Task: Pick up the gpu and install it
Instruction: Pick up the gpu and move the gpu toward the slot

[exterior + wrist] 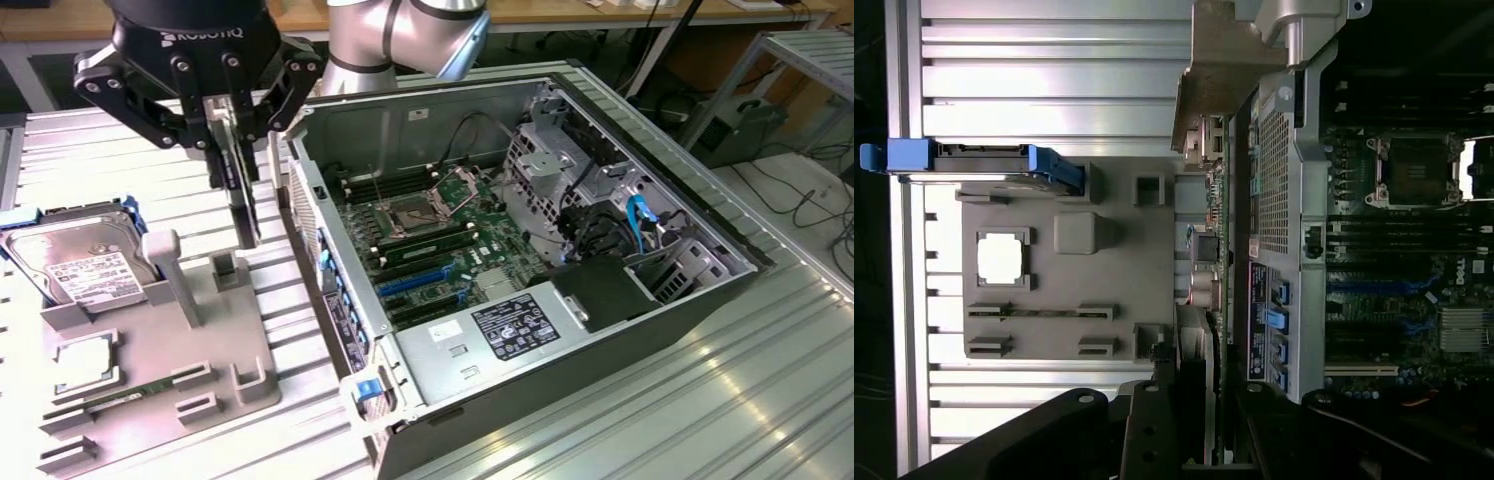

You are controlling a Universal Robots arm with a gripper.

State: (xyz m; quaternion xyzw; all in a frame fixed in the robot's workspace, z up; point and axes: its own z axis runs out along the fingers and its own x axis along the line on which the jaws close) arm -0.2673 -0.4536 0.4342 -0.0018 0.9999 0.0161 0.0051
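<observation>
Hanging upright and edge-on, the gpu point(243, 205) was pinched at its top edge by the gripper point(236, 140), jaws drawn narrow onto the card. It hovered over the far part of the grey fixture tray point(147, 350), between the hard drive point(80, 265) on the exterior view's left and the open computer case point(387, 120) on its right.

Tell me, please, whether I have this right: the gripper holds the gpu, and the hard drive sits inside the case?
Not quite: the exterior view shows the hard drive standing in the tray, outside the case. The rest is right: the gripper does hold the gpu.
</observation>
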